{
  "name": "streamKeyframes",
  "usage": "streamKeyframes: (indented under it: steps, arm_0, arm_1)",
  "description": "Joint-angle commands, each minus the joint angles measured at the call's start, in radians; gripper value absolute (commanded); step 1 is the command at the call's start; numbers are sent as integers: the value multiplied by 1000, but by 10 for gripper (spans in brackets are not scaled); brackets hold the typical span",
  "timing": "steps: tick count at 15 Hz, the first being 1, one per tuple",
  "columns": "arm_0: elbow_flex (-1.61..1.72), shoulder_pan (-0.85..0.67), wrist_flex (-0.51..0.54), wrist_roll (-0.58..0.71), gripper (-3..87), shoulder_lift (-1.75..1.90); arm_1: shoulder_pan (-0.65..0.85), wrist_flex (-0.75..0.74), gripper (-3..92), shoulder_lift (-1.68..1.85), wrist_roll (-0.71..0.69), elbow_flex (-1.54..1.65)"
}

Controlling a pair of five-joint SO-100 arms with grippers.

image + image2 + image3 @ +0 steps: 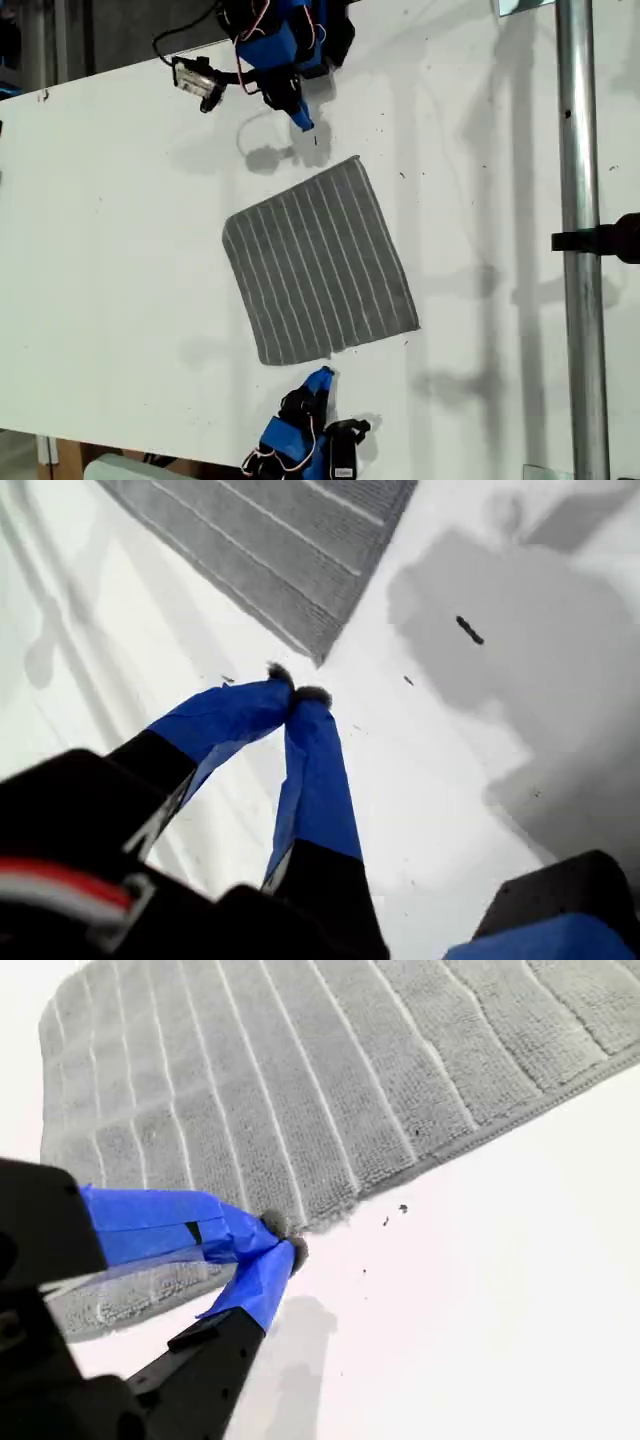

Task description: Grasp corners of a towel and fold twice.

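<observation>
The soft grey cloth towel (318,262) with thin white stripes lay flat mid white counter (110,250). My first pincer (297,692) sat pinched closed, empty, near one corner (322,652); my second pincer (282,1238), closed too, met the towel's edge.

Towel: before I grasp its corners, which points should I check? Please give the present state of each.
1. Grey striped cloth towel lies flat and unfolded on the white table: ok.
2. My first gripper has jaws open: not ok, shut.
3. My second gripper has jaws open: not ok, shut.
4. First gripper over a towel corner: not ok, short of it.
5. Second gripper at a corner: not ok, at the edge between corners.
</observation>
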Motion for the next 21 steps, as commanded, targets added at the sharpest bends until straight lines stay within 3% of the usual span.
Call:
streamKeyframes:
  steps: [1,3,6,8,9,10,14,17,21]
  arm_0:
    - [-408,43,-66,69,-23,-589]
    - [-914,106,25,184,-23,-1177]
    - [-1439,196,195,265,24,-1694]
    - [-1621,250,224,304,276,-1829]
    - [-1629,264,201,324,342,-1829]
    - [-1624,268,192,334,367,-1824]
    - [-1586,278,204,344,369,-1821]
    - [-1586,291,201,298,347,-1818]
    - [-1591,296,209,262,330,-1829]
  arm_1:
    - [-32,92,-3,-410,-146,-413]
    - [-78,97,-3,-569,-282,-566]
    - [-156,106,-3,-752,-420,-667]
    - [-186,114,90,-778,-437,-675]
    - [-199,129,234,-798,-448,-675]
    - [-190,149,297,-830,-460,-673]
    - [-143,14,354,-1032,-569,-574]
    - [-91,-158,318,-1184,-597,-502]
    - [-52,-256,247,-1325,-612,-557]
